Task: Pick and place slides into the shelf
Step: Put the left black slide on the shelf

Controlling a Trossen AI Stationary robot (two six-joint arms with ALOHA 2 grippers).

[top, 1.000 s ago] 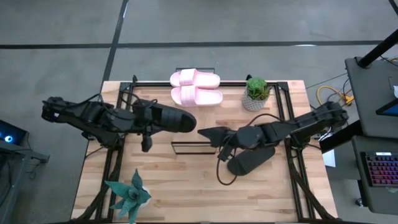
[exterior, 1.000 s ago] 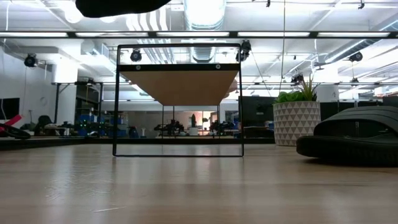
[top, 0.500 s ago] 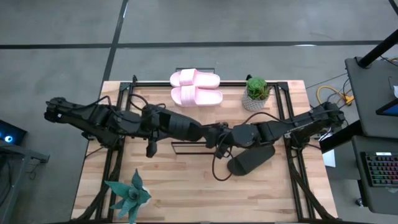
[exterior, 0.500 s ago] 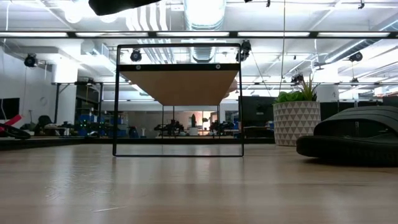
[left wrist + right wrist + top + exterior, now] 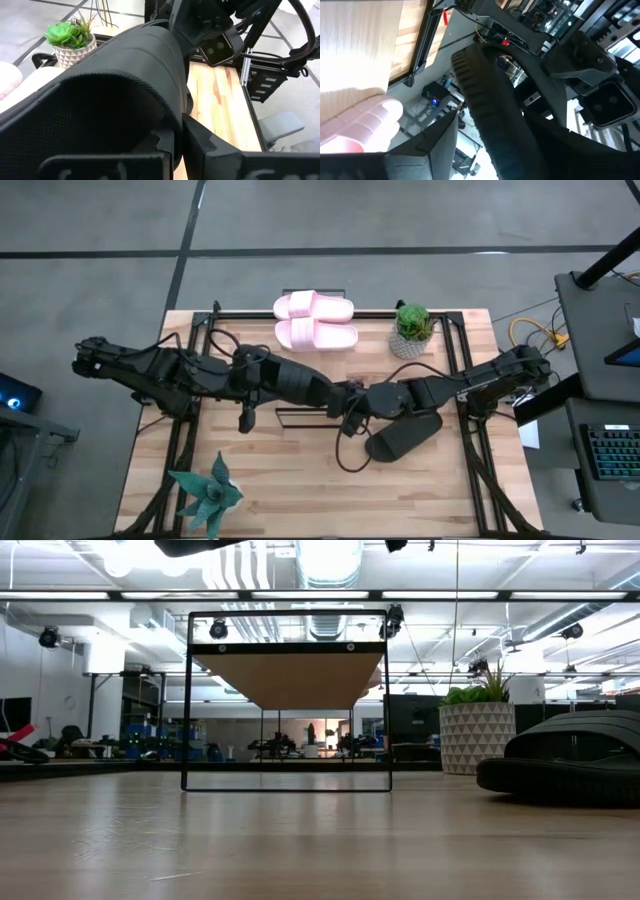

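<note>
My left gripper [image 5: 248, 372] is shut on a black slide [image 5: 295, 382], held high over the table's middle, above the shelf [image 5: 290, 700]. The slide's strap [image 5: 120, 95] fills the left wrist view. My right gripper [image 5: 350, 400] is open at the slide's free end, with the sole edge [image 5: 487, 105] running between its fingers. A second black slide [image 5: 405, 435] lies sole down on the table at the right and also shows in the low view [image 5: 570, 760]. Two pale pink slides [image 5: 315, 320] lie side by side on the shelf's top. My left gripper holds the black slide at the end nearest its own arm. The slide itself hides the place of contact; one finger [image 5: 205, 145] shows beside the strap. The fingers come level from the table's left. The slide is lifted clear, pointing toward the table's right. My right gripper's fingers [image 5: 420, 150] stand on either side of the slide's free end; I cannot tell whether they touch it.
A potted green plant [image 5: 412, 330] stands at the far right and a teal succulent [image 5: 207, 492] at the near left. The shelf's thin black frame [image 5: 300, 415] stands at mid-table. Bare tabletop lies along the near edge.
My left gripper has carried the black slide toward the table's right, still lifted clear and roughly level. The slide's free end now reaches in between my right gripper's fingers, where a gap lay before.
</note>
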